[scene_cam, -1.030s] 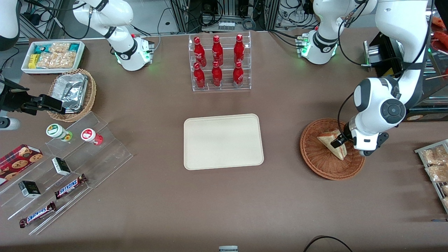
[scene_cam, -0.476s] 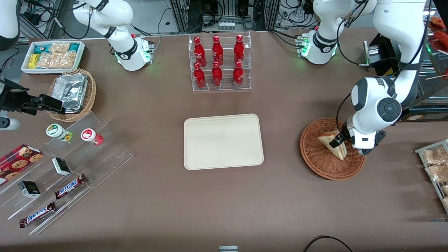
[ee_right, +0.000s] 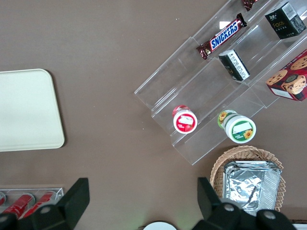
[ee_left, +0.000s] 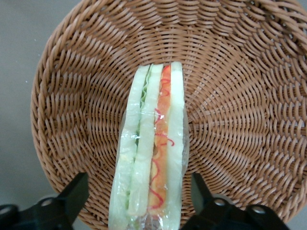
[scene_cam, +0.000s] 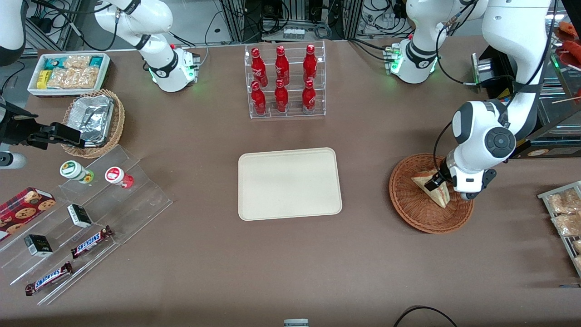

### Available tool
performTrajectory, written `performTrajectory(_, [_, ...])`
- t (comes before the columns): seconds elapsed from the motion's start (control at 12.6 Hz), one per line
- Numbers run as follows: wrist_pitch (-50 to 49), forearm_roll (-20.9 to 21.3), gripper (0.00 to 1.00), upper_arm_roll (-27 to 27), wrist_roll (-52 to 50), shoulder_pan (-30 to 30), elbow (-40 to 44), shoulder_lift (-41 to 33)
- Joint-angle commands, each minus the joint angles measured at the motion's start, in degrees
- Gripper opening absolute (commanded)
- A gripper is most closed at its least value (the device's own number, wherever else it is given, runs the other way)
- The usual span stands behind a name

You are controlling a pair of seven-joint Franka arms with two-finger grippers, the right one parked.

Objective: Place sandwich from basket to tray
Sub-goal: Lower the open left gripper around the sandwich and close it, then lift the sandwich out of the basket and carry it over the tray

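The sandwich point(scene_cam: 435, 191) is a wrapped pale wedge with red and green layers on its cut side point(ee_left: 152, 153). It lies in the round reddish-brown wicker basket point(scene_cam: 411, 206), toward the working arm's end of the table. My gripper point(scene_cam: 436, 183) is down over the sandwich. In the left wrist view the gripper point(ee_left: 139, 196) stands open, one black finger on each side of the wedge with basket weave point(ee_left: 72, 96) showing in both gaps. The cream tray point(scene_cam: 289, 183) sits bare at the table's middle, apart from the basket.
A clear rack of red bottles point(scene_cam: 283, 81) stands farther from the camera than the tray. Snack packets point(scene_cam: 565, 213) lie at the working arm's table edge. At the parked arm's end are stepped acrylic shelves point(scene_cam: 91, 218), a tan basket with foil container point(scene_cam: 93, 120) and a white bin point(scene_cam: 68, 72).
The working arm's wrist has shifted slightly toward the tray and away from the camera, the gripper staying over the sandwich. Sandwich and basket have not moved.
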Motion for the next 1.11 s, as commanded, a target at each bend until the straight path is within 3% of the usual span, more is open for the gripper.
performTrajectory(0.0, [1.1,-0.9,0.34,-0.1,-1.1,-0.2,-0.6,0.5])
performTrajectory(0.16, [0.9,-0.9,0.06,-0.1,-1.1,-0.2,-0.6,0.5])
performTrajectory(0.24, [0.4,-0.9,0.00,-0.2,-1.0,-0.2,-0.4,0.2])
performTrajectory(0.48, [-3.6,-0.8,0.00,-0.2,0.0,-0.2,1.9,-0.7])
performTrajectory(0.79, [-17.6,-0.2,0.00,-1.0,4.0,-0.5,14.3,0.1])
performTrajectory(1.03, [-18.8,0.0,0.00,-1.1,6.7,-3.0,17.3,0.2])
